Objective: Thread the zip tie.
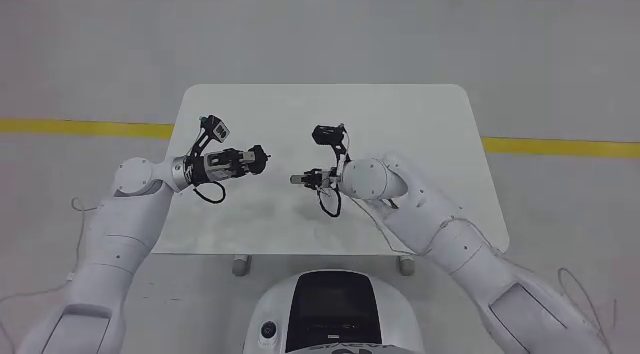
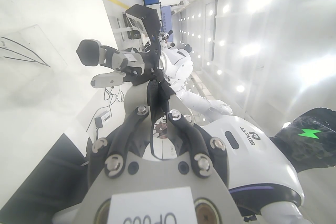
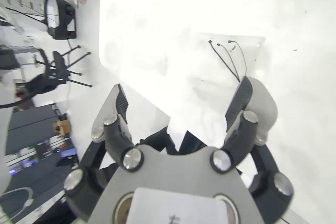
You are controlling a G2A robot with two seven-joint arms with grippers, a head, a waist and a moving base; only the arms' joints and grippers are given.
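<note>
Left arm: held over the near left part of the white table [image 1: 400,114], forearm roughly level, left gripper [image 1: 262,158] pointing across at the other arm.
Left claw: links drawn in and fingers together. Cannot tell whether anything is pinched between them.
Right arm: elbow bent, wrist turned inward, right gripper [image 1: 298,180] facing the left one. The tips are near each other but apart, both above the tabletop.
Right claw: spread wide, ribbed black pads [image 3: 240,101] facing each other across the gap.
Zip ties [image 3: 231,62]: three thin black ones, lying flat on a clear sheet [image 3: 252,43] on the table, beyond the right gripper's fingertips and apart from both claws.
Zip tie look: small square heads fanned apart, tails curving in to meet at one point; all lie loose, none looped through its own head.
</note>
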